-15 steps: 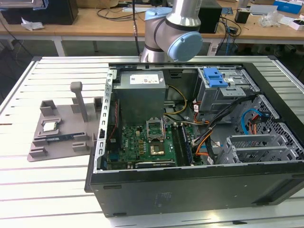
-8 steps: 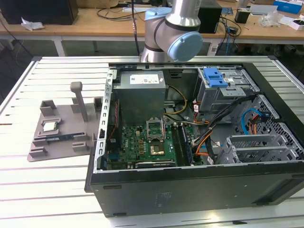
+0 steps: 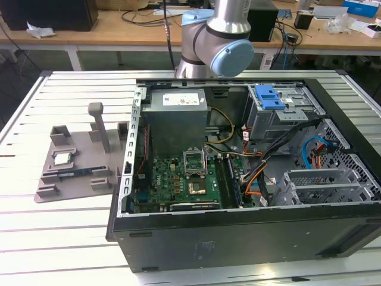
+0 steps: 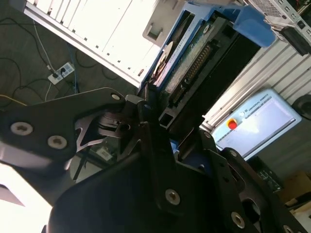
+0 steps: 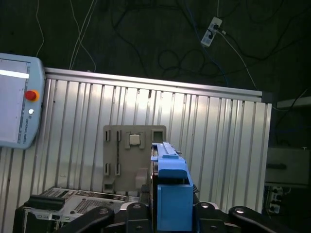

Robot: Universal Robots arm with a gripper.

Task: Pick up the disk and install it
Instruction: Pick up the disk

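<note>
In the first wrist view the disk (image 5: 172,194) stands on edge, its blue plastic bracket facing the camera. My gripper (image 5: 167,211) is shut on it, one black finger on each side. The second wrist view shows the same disk (image 4: 194,68) edge-on, with its connector row and blue bracket above the gripper (image 4: 150,116) clamped on its lower end. It is held high in the air above the slatted table (image 5: 228,145). In the exterior view my arm (image 3: 217,36) rises out of the picture behind the open computer case (image 3: 238,179).
A grey drive cage with a blue latch (image 3: 274,98) sits at the back right inside the case. A grey fixture tray (image 3: 74,164) with a small CPU chip (image 3: 62,157) lies on the table at the exterior view's left. A teach pendant (image 5: 19,107) rests on the table edge.
</note>
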